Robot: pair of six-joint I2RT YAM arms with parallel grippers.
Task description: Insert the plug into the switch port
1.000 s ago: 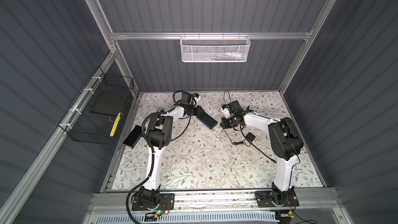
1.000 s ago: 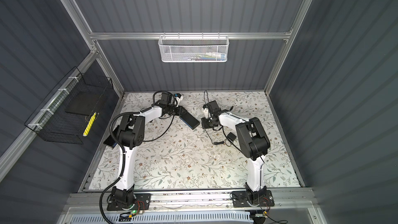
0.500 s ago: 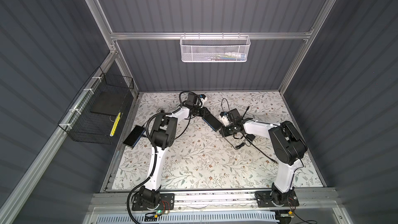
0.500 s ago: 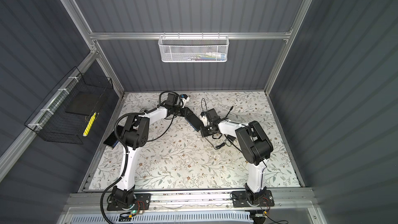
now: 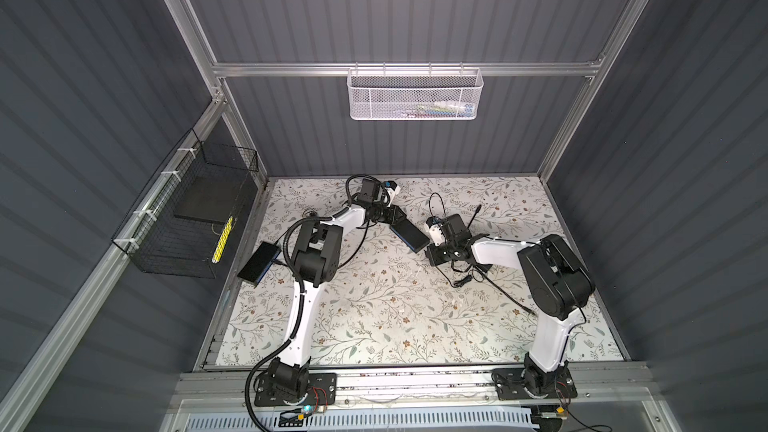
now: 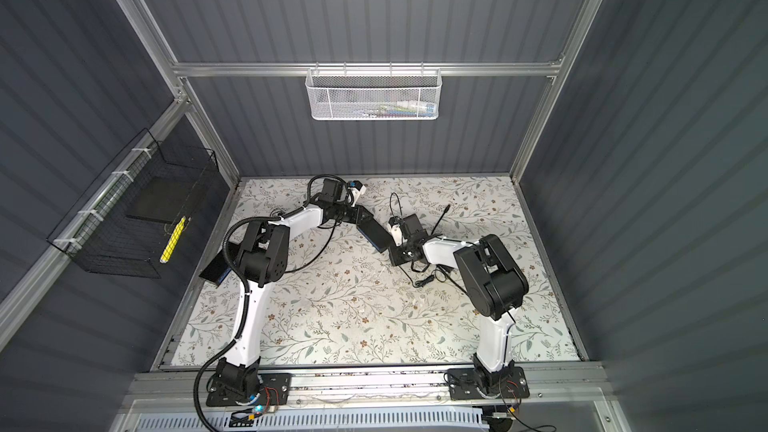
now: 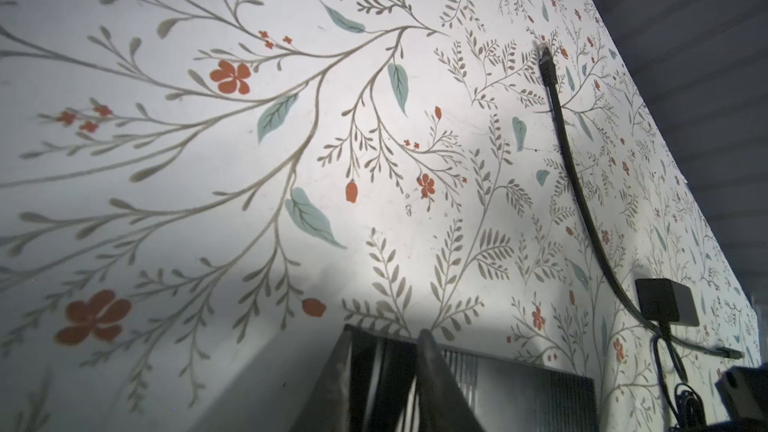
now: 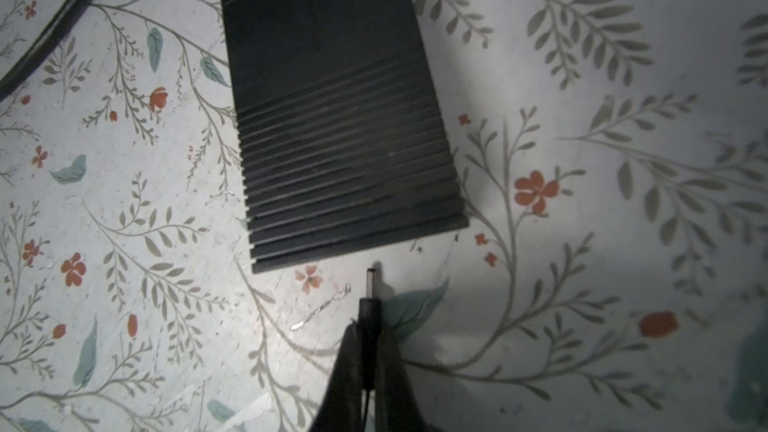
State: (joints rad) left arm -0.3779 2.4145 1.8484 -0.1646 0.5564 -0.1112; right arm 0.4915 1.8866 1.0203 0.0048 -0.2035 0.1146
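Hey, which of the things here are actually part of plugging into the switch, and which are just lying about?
In the job:
switch box, held in the left gripper
plug, pinched in the right gripper

Just lying about:
second black box
loose black cable
white mesh basket
black wire basket

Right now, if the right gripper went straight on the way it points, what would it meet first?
Likely the near end of the switch box: the plug shut in the right gripper points at that edge across a small gap. Depth is unclear.
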